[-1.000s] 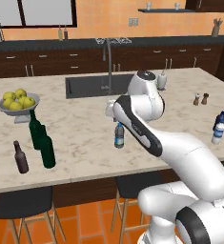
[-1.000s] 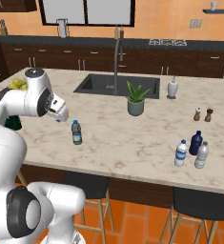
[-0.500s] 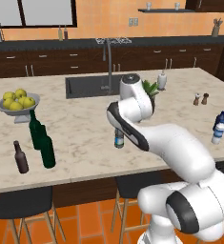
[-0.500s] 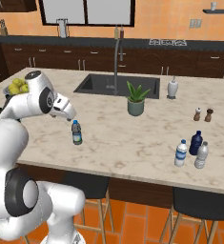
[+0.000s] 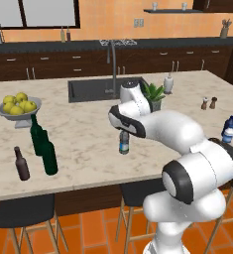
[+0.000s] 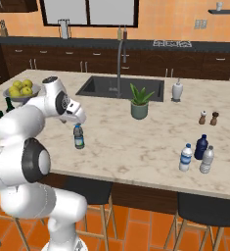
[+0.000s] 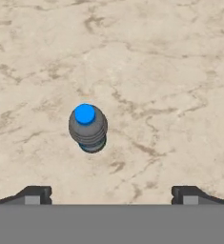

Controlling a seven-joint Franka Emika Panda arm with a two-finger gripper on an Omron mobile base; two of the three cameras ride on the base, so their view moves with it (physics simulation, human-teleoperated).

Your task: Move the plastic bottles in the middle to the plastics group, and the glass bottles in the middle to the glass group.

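Observation:
A small clear water bottle with a blue label and a dark blue cap stands alone mid-counter, also in the right base view. My gripper hovers just above it, pointing straight down. In the hand view the bottle sits upright ahead of the gripper and a little left of centre; the fingertips are far apart, open and empty. The blue-capped water bottle stands by the deep-blue bottle and the pale bottle. Two green wine bottles and a brown bottle stand at the left.
A fruit bowl sits behind the green bottles. A potted plant, a soap dispenser and the sink lie behind my arm. Salt and pepper shakers stand at the far right. Stools line the near counter edge.
The arm's upper links have swung left and the hand has settled slightly lower over the dark-capped bottle. The bottles have not moved.

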